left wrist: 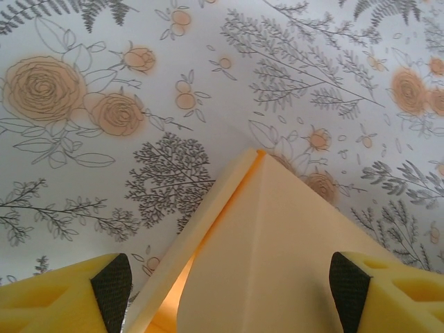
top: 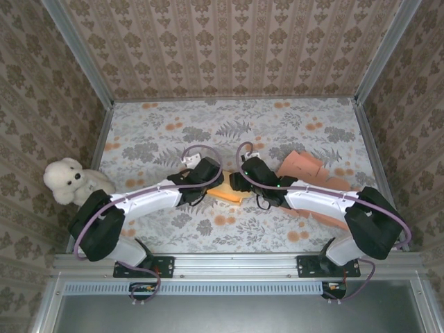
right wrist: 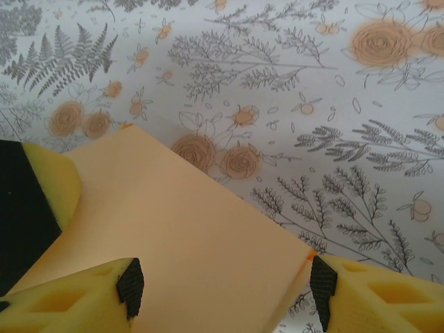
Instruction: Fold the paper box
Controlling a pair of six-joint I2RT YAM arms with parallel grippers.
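The box [top: 225, 190] lies at the middle of the counter [top: 277, 125], right between the two pincers, which meet over it from either side. The left pincer [top: 206, 175] is on its left end and the right pincer [top: 244, 175] on its right, so neither arm is nearer. From above, its long axis runs roughly from one pincer to the other. In the left wrist view the left pincer [left wrist: 229, 291] stands with jaws apart, astride the box [left wrist: 277, 243]; a raised fold line runs straight away from it, with a narrow flap hanging down on the left. In the right wrist view the right pincer [right wrist: 225, 283] is also spread, its pads [right wrist: 130, 284] over a flat panel of the box [right wrist: 180, 229] that slopes away to the left. Neither looks clamped on the paper. The next fold likely turns on that crease, one side pressing while the other holds. The floral cover looks smooth and slippery. There is free room on the far side, but a pink stack [top: 305, 166] sits near the right arm and a bear [top: 66, 180] at the left wall.
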